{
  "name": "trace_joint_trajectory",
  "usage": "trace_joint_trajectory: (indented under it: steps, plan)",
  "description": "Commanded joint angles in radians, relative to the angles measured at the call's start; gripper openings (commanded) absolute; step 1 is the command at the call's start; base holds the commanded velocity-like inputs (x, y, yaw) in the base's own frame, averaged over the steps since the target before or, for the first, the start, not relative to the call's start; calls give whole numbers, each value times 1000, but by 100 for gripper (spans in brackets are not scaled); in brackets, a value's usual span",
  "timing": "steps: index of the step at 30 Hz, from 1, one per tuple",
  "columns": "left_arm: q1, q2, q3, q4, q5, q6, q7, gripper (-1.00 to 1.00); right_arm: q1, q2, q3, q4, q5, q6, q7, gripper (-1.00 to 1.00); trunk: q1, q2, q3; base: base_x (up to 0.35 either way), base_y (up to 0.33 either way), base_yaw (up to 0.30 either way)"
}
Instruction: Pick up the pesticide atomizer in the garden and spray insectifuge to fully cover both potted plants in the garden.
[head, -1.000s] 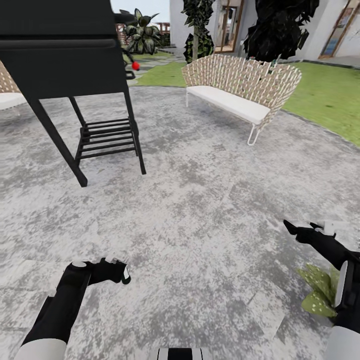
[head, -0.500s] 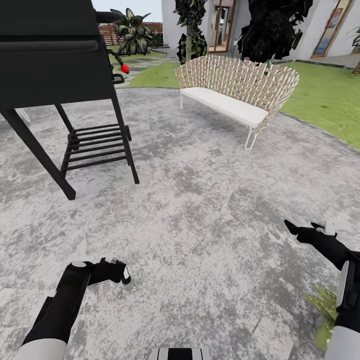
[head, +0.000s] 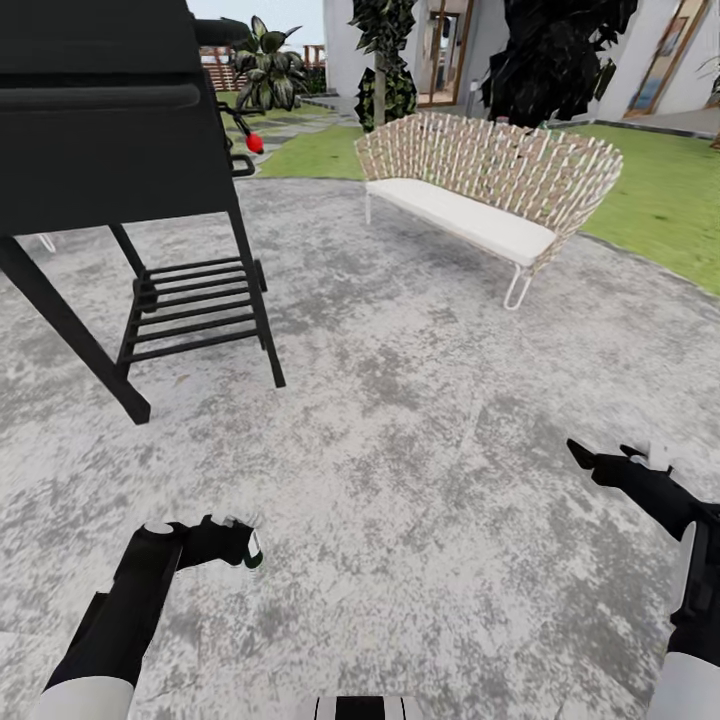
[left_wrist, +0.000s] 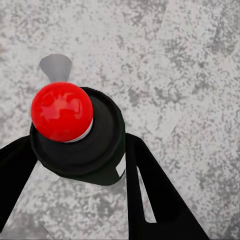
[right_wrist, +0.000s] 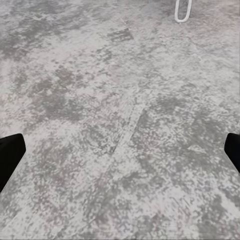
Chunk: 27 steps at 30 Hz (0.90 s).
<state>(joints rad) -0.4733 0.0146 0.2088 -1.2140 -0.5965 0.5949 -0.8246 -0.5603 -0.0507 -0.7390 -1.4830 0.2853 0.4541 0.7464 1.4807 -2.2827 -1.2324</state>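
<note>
- The left gripper (head: 243, 545) hangs low over the grey mottled patio (head: 420, 480), its jaws closed on the pesticide atomizer (left_wrist: 82, 142); in the left wrist view the two black fingers (left_wrist: 150, 200) flank the dark bottle, which is seen end-on with its round red cap (left_wrist: 61, 111) toward the camera (a corner of white label shows at the side)
- In the head view a little of the bottle, dark green with a white patch, pokes out past the left jaws
- The right gripper (head: 612, 462) hangs over bare paving with its jaws spread wide apart and nothing between them; the right wrist view has one black fingertip (right_wrist: 10, 155) at each side edge
- A black grill on slanted legs (head: 120, 150) stands ahead on the left; a woven bench with a white cushion (head: 490, 185) sits further back, the green lawn (head: 660, 200) behind it
</note>
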Motion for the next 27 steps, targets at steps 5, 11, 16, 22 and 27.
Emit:
trace_joint_trajectory:
  steps: [5, 11, 16, 22, 27]
  plan:
    - [-1, -1, 1, -1, -6, 3, -8, -100, -1, -2, -2, -2, 8, 9, 8, 100, 0, 0, 3, 314, 181, -132]
    - [-1, -1, 1, -1, -6, 3, -8, -100, -1, -3, -2, -2, 8, 30, 7, 100, 0, 0, 10, 315, 169, -177]
    - [-1, -10, 1, -1, -6, 3, -8, -100, -1, -3, -2, -2, 8, 32, 8, 100, 0, 0, 16, 336, 32, -180]
    - [-1, -17, 1, -1, -6, 3, -8, -100, -1, -1, -2, -2, 8, 32, 7, 100, 0, 0, 22, 346, 2, -181]
    - [-1, -18, 1, -1, -6, 3, -8, -100, -1, -3, -2, -2, 8, 33, 8, 100, 0, 0, 28, 347, 0, -180]
